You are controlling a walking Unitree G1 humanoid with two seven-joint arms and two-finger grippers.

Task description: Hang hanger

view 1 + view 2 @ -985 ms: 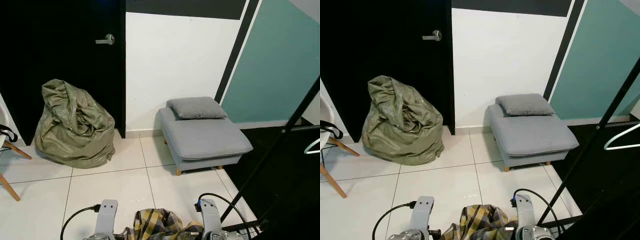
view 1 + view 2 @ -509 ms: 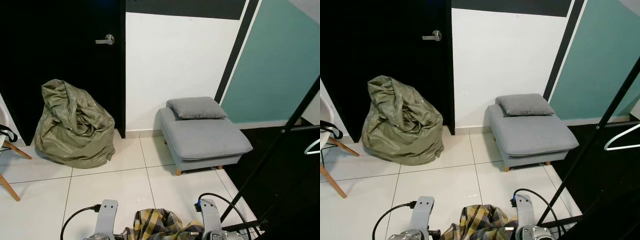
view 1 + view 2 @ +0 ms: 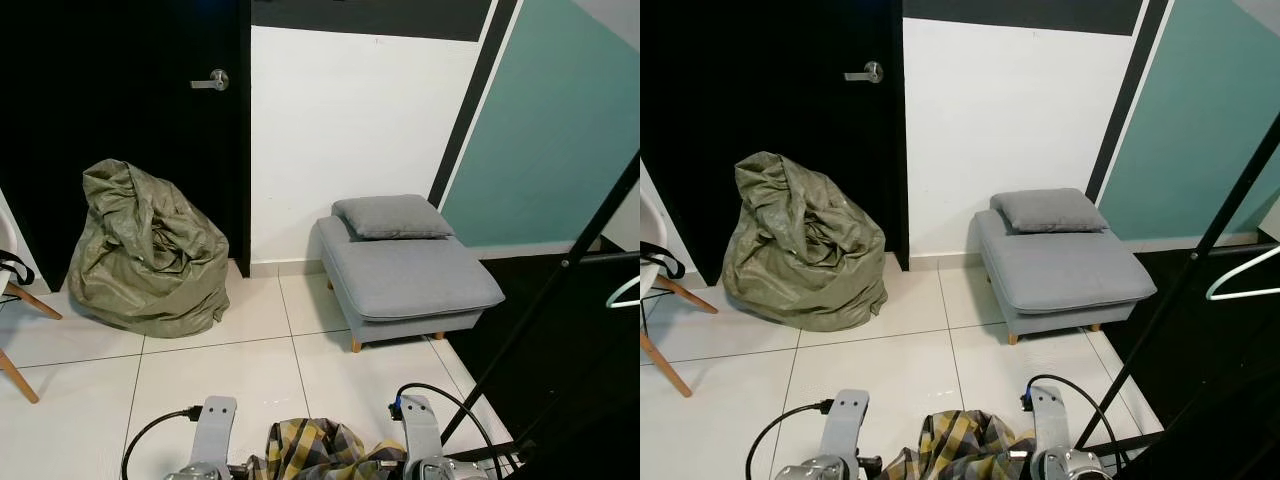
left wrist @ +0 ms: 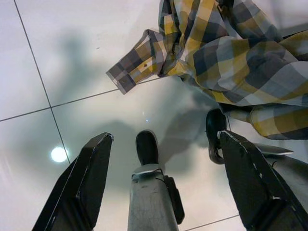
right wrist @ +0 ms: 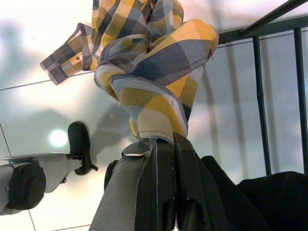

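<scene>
A yellow and grey plaid shirt hangs bunched between my two arms, low over the white tile floor. My right gripper is shut on a fold of this shirt, which dangles from its fingertips. Beside it, my left gripper is open with nothing between its fingers; the shirt hangs just past them. A white hanger hangs at the far right edge. The black clothes rack pole slants up to the left of it.
A grey footstool with a cushion stands against the white wall ahead. A green sack slumps by the black door. A chair pokes in at the left edge. The rack's black base bars lie on the floor at my right.
</scene>
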